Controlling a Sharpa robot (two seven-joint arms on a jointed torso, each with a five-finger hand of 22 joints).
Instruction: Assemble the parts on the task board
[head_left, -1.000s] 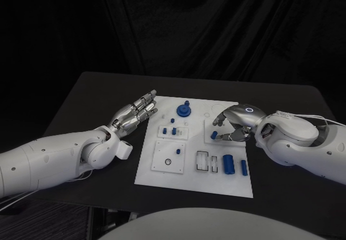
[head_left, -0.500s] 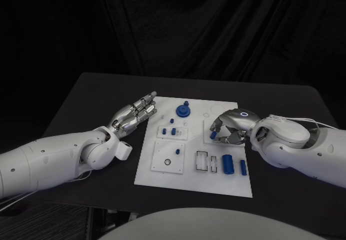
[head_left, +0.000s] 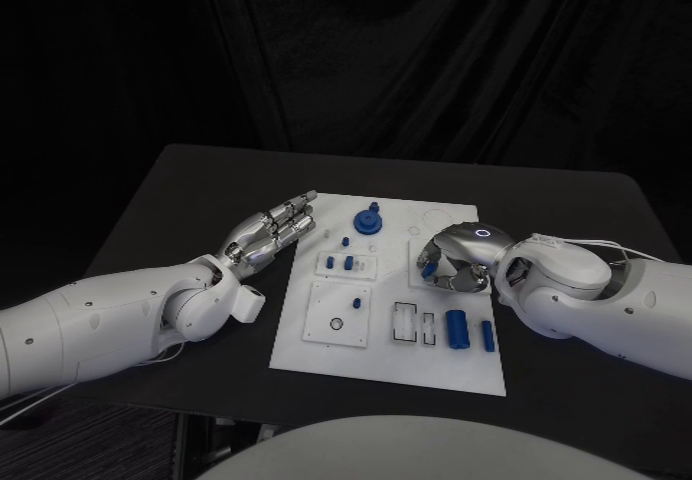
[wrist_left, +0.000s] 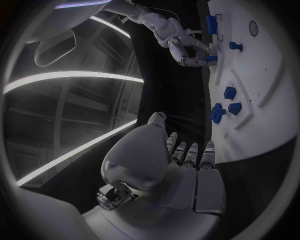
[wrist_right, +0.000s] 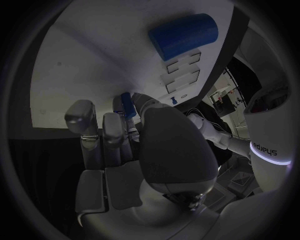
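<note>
Silver right hand (head_left: 454, 262) has curled lower over the task board (head_left: 387, 345), now pinching a blue part (wrist_right: 127, 104); left hand (head_left: 270, 231) stays spread.

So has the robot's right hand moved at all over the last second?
Yes. The right hand has slid a little leftward across the task board, toward its middle, closing over a small blue part that it now pinches.

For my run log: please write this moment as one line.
left hand: open, beside task board | right hand: pinching small blue part over board
</note>
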